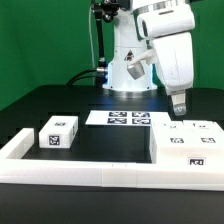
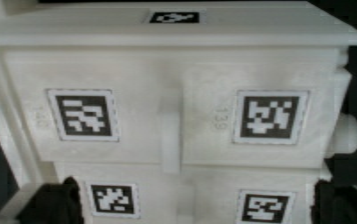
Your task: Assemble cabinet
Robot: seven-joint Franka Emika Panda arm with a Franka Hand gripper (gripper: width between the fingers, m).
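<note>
Low white rail (image 1: 110,175): nearest item, running along the front of the black table (image 1: 100,140), with a short arm turning back at the exterior view's left.

Small cabinet block (image 1: 58,132): white, tagged on top and side, just behind the rail toward the exterior view's left, well apart from the larger part.

Cabinet body (image 1: 190,142): large white box with a tagged top, just behind the rail at the exterior view's right.

Gripper (image 1: 180,106): directly above the cabinet body's top. The wrist view shows its dark fingers (image 2: 54,200) spread wide over the tagged face, gripping nothing.

Marker board (image 1: 128,118): flat, farther back, centre.

Arm base (image 1: 128,72): rearmost.
</note>
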